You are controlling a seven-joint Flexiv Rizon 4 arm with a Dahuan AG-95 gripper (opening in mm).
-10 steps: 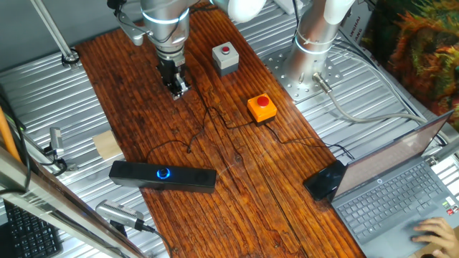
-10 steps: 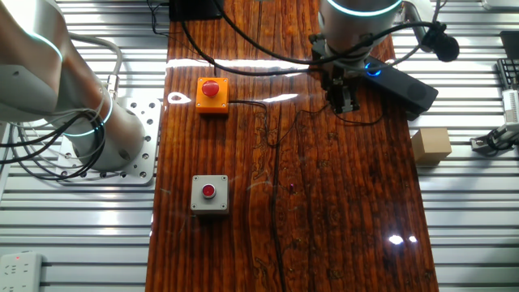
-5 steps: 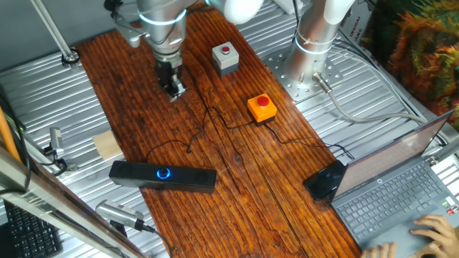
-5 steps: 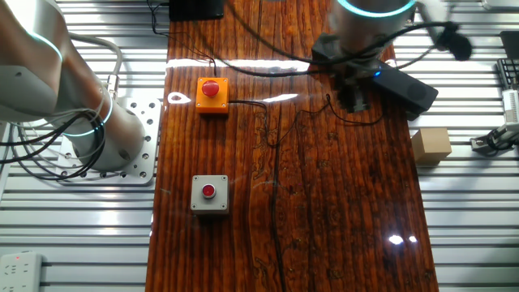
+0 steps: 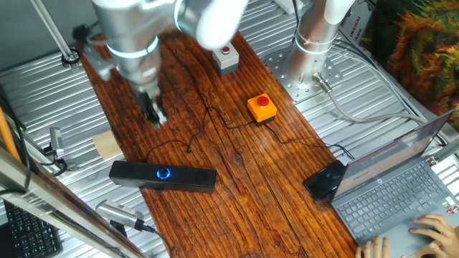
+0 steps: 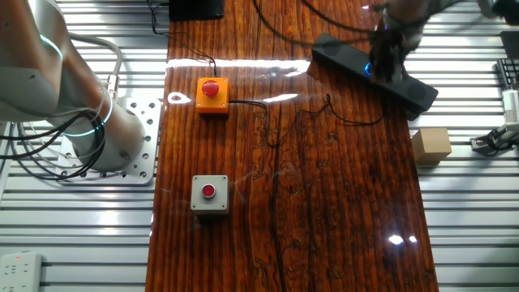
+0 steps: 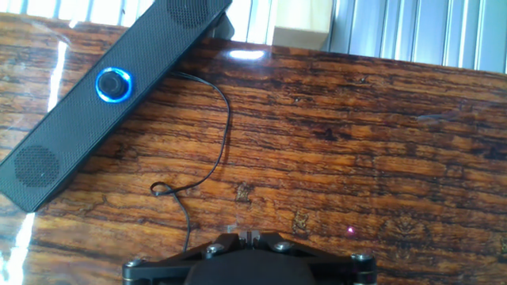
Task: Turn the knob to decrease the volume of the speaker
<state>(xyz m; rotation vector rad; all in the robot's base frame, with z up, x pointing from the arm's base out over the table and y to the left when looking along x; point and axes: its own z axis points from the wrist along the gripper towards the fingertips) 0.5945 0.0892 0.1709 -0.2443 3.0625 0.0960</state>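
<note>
Gripper fingers look close together with nothing between them, though blur leaves the exact gap unclear; they hang above bare worktop, pointing down, apparently lined up for a top-down grip. Knob sits at about 10 o'clock in the hand view, well apart from the fingers, blue ring lit, facing up on the speaker. Speaker lies diagonally, its thin cable looping toward 6 o'clock. Knob not yet reached.
</note>
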